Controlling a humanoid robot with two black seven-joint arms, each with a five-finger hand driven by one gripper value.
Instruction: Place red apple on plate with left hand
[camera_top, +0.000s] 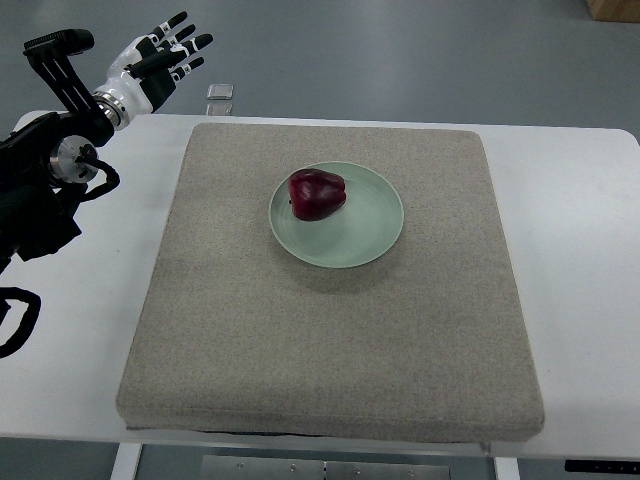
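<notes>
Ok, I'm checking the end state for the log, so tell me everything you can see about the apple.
The apple is dark red and glossy, with a small highlight on its skin, and looks whole. It lies on the pale green plate, in the plate's upper left part rather than its centre, seemingly tipped on its side. Only the plate touches it. The left hand is far off, beyond the table's corner, fingers spread and empty.

A pale green plate (375, 235) holding a red apple (317, 194) sits just beyond the centre of a grey mat (330, 350) and is the only obstacle on it. The mat's near half and all four corners lie bare. The left hand (160, 55), fingers spread, hovers off the surface's (580, 250) far left corner, well apart from the plate.
</notes>
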